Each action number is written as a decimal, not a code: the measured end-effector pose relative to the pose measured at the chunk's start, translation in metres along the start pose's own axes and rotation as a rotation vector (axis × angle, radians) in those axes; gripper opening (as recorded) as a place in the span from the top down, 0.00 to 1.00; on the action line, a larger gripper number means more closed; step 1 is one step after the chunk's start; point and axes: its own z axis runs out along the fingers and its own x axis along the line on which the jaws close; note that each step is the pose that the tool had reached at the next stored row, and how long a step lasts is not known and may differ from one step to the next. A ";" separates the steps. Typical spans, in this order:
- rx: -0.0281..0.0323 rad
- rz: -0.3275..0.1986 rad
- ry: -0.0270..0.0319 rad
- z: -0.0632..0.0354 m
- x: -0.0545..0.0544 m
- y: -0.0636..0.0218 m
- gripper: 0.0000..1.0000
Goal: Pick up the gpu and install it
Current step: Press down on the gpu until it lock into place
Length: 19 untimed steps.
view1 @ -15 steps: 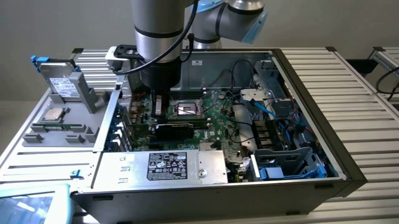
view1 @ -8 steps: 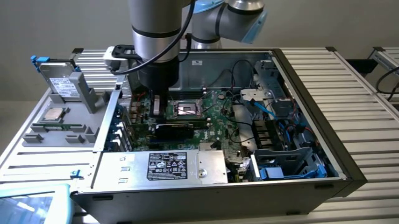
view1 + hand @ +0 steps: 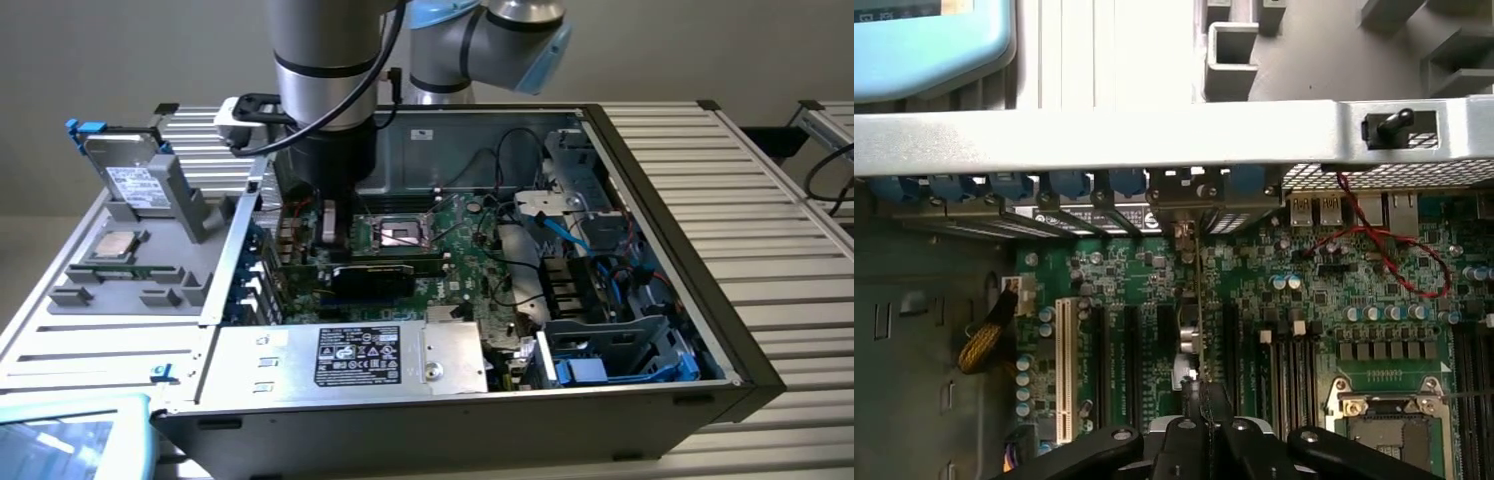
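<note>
Gripper point(image 3: 336, 232) on the arm reaches down into the open computer case point(image 3: 667, 180) in the exterior view, over the motherboard point(image 3: 454, 250) beside the CPU socket point(image 3: 400, 233). From the wrist view, its fingers point(image 3: 1184, 440) are clamped shut on the gpu point(image 3: 1197, 300), held edge-on above the expansion slots point(image 3: 1129, 360).

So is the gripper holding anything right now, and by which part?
Yes. The gripper is shut on the gpu, gripping its upper edge. The card stands edge-on, upright over the motherboard slots inside the computer case.
</note>
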 end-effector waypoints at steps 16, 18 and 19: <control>0.0009 -0.002 -0.0007 0.0015 0.000 0.0073 0.88; 0.0009 -0.002 -0.0013 0.0016 0.000 0.0073 0.88; 0.0009 -0.002 -0.0023 0.0017 0.000 0.0074 0.88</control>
